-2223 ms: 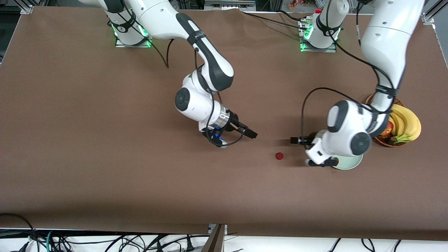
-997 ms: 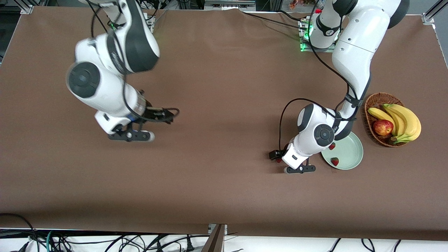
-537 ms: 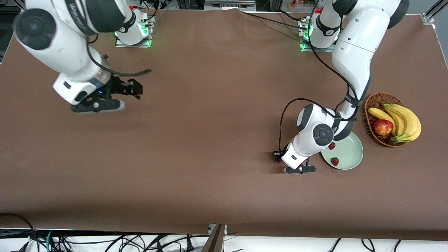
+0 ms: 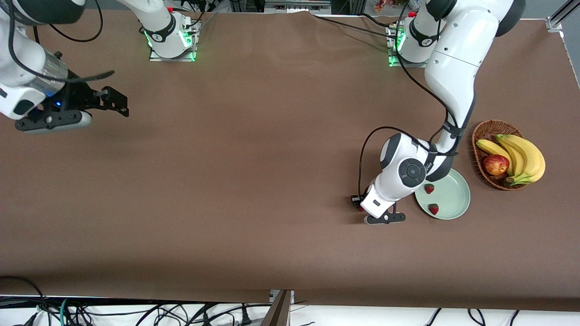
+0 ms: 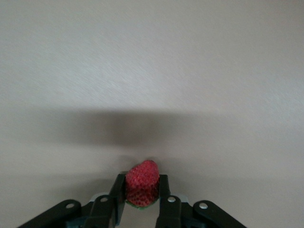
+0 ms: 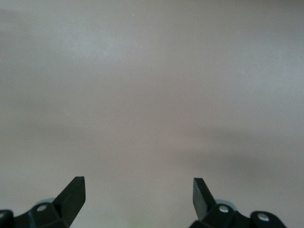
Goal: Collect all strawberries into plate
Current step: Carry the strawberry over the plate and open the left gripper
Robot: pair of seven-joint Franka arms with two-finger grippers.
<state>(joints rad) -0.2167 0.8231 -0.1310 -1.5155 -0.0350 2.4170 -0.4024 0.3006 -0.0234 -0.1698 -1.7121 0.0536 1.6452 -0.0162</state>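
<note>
Left wrist view: the left pincer grips one strawberry, low at the surface just beside the plate, which holds two strawberries. The right pincer is moving away spread wide, over the right arm's end.

We see even, bright overhead light; soft shadows fall on the table, and both wrist views look hazy, perhaps defocused.
</note>
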